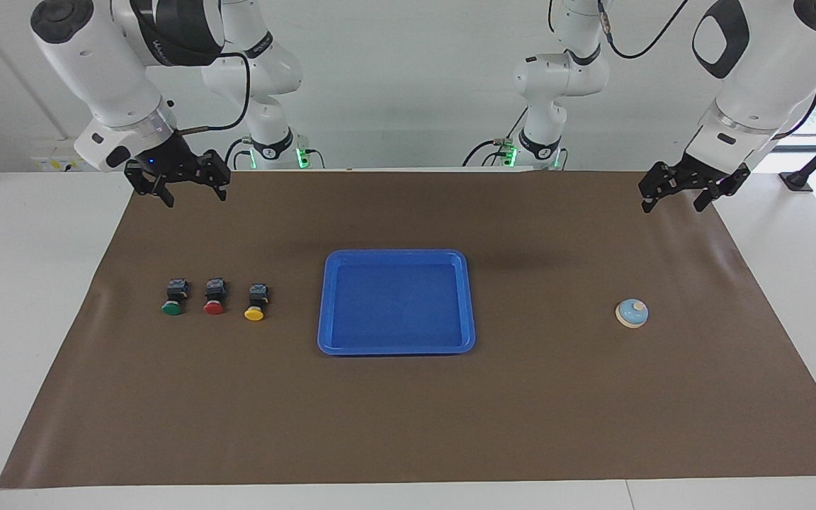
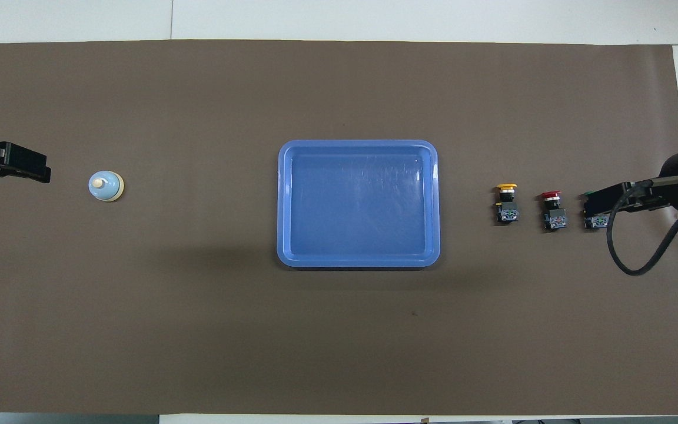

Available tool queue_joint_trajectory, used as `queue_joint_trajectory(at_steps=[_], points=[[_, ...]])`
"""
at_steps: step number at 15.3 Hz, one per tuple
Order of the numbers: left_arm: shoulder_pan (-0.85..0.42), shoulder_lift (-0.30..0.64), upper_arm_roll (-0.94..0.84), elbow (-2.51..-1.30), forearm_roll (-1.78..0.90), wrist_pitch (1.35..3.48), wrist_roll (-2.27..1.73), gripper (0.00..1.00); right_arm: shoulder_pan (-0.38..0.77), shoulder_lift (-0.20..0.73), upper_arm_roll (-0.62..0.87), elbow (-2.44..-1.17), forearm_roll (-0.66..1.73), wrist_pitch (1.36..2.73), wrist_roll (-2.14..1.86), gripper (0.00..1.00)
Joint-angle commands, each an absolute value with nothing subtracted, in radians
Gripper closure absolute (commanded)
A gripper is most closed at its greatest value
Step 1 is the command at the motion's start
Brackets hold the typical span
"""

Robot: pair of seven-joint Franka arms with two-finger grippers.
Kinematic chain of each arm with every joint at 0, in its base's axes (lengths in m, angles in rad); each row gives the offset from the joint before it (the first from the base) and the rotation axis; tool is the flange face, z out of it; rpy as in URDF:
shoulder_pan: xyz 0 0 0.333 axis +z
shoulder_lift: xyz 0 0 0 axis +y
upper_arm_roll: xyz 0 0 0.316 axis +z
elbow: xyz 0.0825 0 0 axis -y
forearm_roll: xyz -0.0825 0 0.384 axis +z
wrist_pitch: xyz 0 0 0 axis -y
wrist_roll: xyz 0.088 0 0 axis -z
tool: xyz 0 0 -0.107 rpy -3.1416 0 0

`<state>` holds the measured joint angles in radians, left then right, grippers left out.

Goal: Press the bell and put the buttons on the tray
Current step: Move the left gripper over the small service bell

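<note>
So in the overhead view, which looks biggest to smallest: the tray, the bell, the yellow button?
1. The tray, by far the largest.
2. The bell and the yellow button look about alike; I would not rank them.

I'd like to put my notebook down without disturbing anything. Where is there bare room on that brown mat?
The widest bare patch lies between the tray and the bell. The mat strip farthest from the robots is bare too. It is crowded where the three buttons sit in a row beside the tray.

Robotics lab: two white arms (image 1: 117, 85) mounted at a white table (image 1: 25, 297), brown mat (image 1: 408, 418) spread flat, bare white wall (image 1: 408, 71), loose cables (image 1: 635, 49).
</note>
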<state>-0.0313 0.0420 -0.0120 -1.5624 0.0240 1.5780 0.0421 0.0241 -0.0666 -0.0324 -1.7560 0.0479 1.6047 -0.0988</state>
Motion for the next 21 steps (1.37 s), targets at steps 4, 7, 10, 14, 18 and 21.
queue_joint_trajectory(at_steps=[4,7,10,14,18,21], points=[[-0.034,0.041,-0.005,-1.557,0.021,1.589,0.040,0.00,0.018,-0.064,-0.026,-1.749,0.043,1.588,-0.091,0.00],[-0.041,0.038,-0.006,-1.566,0.020,1.600,0.037,0.00,0.018,-0.064,-0.026,-1.749,0.043,1.588,-0.091,0.00],[-0.048,0.028,-0.008,-1.597,0.021,1.640,-0.010,0.00,0.018,-0.064,-0.026,-1.747,0.043,1.588,-0.091,0.00],[-0.029,0.022,-0.006,-1.627,0.021,1.683,-0.018,1.00,0.018,-0.063,-0.026,-1.747,0.043,1.586,-0.091,0.00],[-0.002,0.021,-0.006,-1.706,0.021,1.747,0.002,1.00,0.018,-0.064,-0.026,-1.747,0.043,1.588,-0.091,0.00],[0.012,0.044,-0.006,-1.753,0.021,1.827,0.011,1.00,0.018,-0.064,-0.026,-1.747,0.043,1.588,-0.091,0.00]])
